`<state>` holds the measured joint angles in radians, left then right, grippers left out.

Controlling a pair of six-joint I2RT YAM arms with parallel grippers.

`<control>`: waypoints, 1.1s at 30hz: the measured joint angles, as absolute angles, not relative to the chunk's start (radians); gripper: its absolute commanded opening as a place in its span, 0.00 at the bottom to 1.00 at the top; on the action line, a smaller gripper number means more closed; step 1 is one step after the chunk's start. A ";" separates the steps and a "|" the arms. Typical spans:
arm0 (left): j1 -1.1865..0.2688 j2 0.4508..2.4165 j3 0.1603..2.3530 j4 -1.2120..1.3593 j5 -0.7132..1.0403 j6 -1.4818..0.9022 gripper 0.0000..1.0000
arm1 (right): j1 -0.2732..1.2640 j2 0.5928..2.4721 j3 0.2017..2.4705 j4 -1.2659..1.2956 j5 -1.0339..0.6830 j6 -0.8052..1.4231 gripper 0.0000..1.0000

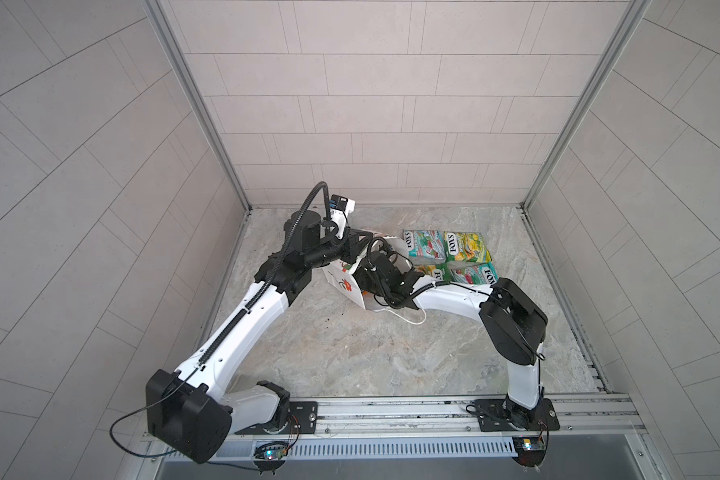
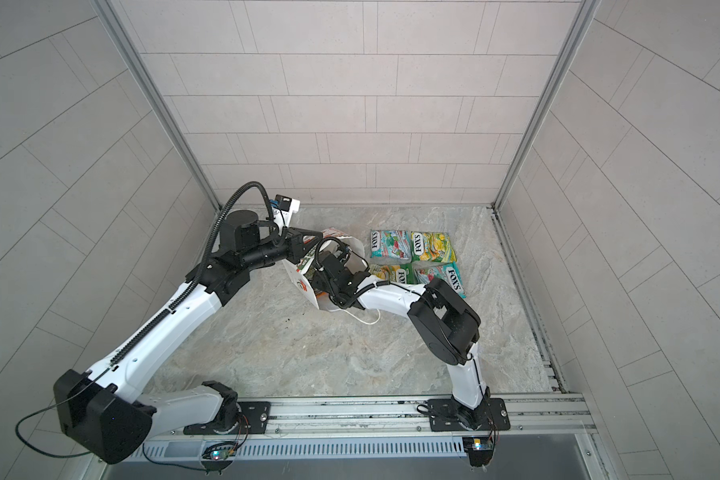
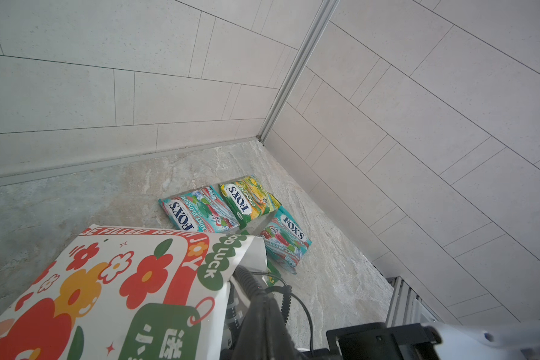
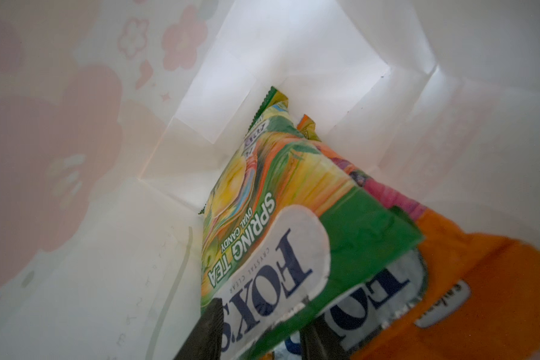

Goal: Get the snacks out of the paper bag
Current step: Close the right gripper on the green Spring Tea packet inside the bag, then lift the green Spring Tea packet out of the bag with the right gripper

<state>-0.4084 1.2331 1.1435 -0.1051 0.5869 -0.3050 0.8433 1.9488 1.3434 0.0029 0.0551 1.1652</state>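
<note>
**Reaching into the bag**

My right pincer (image 4: pixel 262 314) is deep inside the paper bag (image 1: pixel 352 291), narrowed onto the end of a green packet (image 4: pixel 278 202) that lies over an orange packet (image 4: pixel 468 274). My left pincer (image 1: pixel 360 241) is shut and empty beside the bag's rim. Just beside the bag, four packets (image 1: pixel 466 247) lie together toward the far right corner of the counter (image 1: pixel 350 353).

The near middle of the desk (image 1: pixel 371 357) lies open. Far right, four packets (image 1: pixel 466 247) in a tight block fill the surface just beside the paper bag (image 1: pixel 350 291). Inside the bag, a green packet (image 4: pixel 278 193) and an orange packet (image 4: pixel 465 280) leave the right hand (image 4: pixel 262 321) little room.
</note>
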 measured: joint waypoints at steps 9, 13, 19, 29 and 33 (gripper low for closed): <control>-0.413 1.225 1.138 -0.109 0.574 -0.288 0.00 | 0.841 1.973 1.354 -0.005 0.058 1.156 0.03; -0.413 1.220 1.137 -0.115 0.553 -0.281 0.00 | 0.839 1.973 1.354 -0.004 0.058 1.137 0.00; -0.413 1.217 1.137 -0.133 0.502 -0.269 0.00 | 0.838 1.949 1.322 0.006 0.055 1.088 0.00; -0.413 1.217 1.137 -0.184 0.429 -0.255 0.00 | 0.838 1.811 1.243 -0.001 0.039 0.992 0.00; -0.413 1.217 1.137 -0.188 0.416 -0.253 0.00 | 0.838 1.756 1.216 -0.013 0.032 0.956 0.00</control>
